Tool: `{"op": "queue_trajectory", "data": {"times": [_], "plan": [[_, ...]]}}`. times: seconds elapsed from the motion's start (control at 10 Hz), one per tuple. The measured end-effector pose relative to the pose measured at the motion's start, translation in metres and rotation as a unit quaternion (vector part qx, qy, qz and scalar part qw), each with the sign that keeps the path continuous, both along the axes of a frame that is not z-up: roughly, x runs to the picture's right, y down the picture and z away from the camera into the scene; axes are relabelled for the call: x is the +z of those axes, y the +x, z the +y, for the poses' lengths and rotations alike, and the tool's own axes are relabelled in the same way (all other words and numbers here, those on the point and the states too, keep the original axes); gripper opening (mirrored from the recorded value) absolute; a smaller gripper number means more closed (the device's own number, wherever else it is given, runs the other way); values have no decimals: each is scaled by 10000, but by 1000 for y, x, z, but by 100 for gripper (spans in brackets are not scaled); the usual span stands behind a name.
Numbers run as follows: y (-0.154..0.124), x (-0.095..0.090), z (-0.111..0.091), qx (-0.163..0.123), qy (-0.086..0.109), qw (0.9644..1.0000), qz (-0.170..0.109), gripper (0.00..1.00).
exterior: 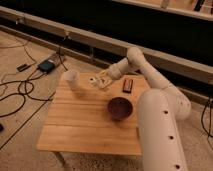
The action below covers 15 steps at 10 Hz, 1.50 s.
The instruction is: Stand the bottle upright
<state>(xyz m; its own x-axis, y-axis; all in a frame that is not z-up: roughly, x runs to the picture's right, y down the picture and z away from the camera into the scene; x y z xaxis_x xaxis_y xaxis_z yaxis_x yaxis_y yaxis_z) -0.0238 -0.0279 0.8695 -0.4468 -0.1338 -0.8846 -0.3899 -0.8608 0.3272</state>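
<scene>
Camera view, jaws above far side of table, near cup, pinched shut on small bottle

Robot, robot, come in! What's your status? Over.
End effector shut, at slim pale plastic bottle. Bottle looks tilted, not upright yet. Pale translucent cup close beside it.

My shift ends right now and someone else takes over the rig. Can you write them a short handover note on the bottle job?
Gripper: shut, low over the back of the table, right against the bottle; a firm hold cannot be confirmed.
Bottle: between the cup and the gripper, apparently tilted, not standing.
Dark bowl: nearer the front, apart from the bottle.
Done: gripper is at the bottle.
Left: set the bottle upright, release, withdraw.
</scene>
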Motion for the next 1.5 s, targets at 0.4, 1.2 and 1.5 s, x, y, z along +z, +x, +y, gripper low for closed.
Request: {"op": "queue_trajectory", "data": {"times": [0.4, 1.2, 1.5], "plan": [[0, -1, -1, 73, -48, 10000, -22, 0], [7, 5, 11, 1331, -1246, 9817, -550, 0], [12, 14, 16, 1582, -1337, 9761, -654, 0]]}}
